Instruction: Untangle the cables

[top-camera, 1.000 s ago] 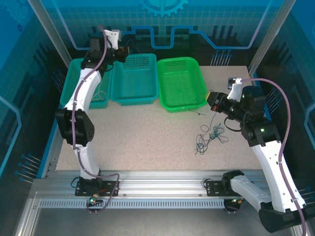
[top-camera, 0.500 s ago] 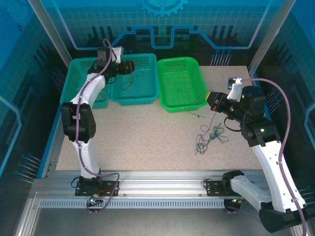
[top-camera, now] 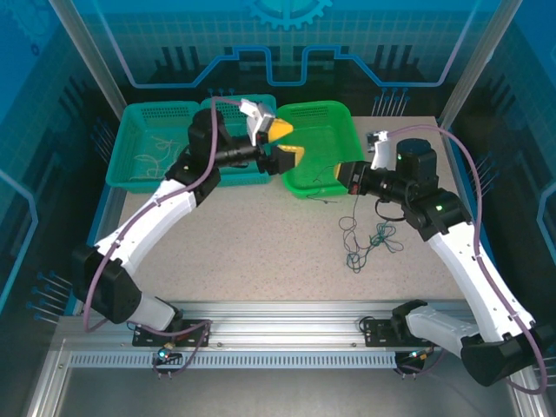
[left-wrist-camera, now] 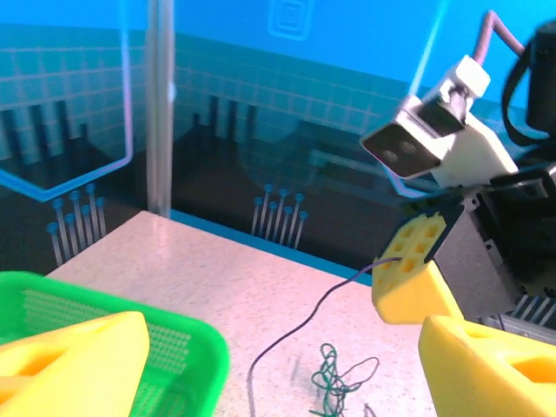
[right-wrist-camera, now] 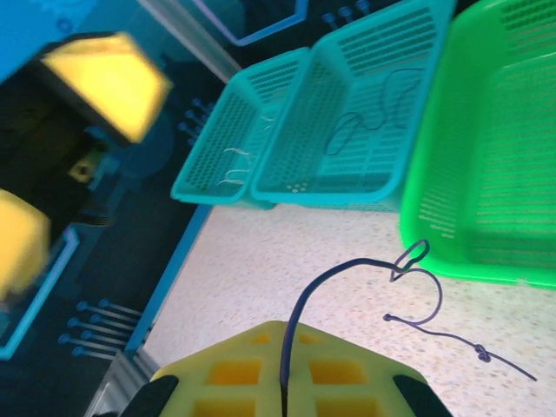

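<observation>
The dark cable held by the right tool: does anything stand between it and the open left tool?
Nothing visible stands between the cable and the left tool; the green basket sits low at the side.

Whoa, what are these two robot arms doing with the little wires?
They are sorting out a tangle. The right gripper is shut on one thin, dark purplish wire, whose loose end hangs in the air near the bright green plastic basket. The left gripper hangs open at that basket's left edge, holding nothing. A small knot of dark, curly wires lies on the table near the right arm.
</observation>
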### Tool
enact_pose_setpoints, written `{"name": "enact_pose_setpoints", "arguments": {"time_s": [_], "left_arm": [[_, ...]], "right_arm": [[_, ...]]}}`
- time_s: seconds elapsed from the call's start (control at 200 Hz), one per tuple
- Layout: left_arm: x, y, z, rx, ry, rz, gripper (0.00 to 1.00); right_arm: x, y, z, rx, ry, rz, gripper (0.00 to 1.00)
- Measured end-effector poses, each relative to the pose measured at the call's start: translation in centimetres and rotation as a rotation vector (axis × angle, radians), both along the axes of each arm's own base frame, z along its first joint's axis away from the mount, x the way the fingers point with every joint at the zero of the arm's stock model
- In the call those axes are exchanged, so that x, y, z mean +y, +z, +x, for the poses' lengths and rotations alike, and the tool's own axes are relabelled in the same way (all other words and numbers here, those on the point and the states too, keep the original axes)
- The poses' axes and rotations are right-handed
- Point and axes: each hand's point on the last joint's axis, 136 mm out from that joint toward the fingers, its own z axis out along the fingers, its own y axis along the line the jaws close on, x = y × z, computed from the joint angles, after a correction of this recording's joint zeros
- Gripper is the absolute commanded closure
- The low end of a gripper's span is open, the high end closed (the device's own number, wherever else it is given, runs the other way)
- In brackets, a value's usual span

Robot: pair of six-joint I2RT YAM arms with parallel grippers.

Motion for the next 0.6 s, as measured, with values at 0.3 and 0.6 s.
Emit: {"name": "enact_pose_setpoints", "arguments": {"time_s": [0.3, 0.6], "left_arm": [[-3.3, -8.5, 0.2, 0.162, -0.1, 0.066, 0.21], [-4.2, -6.0, -0.3, 0.12, -0.106, -0.01, 1.0]], "right_arm": [[4.0, 2.5, -2.6, -0.112, 0.202, 0.011, 1.0], [3.9, 2.6, -2.7, -0.133, 0.194, -0.004, 0.69]]}}
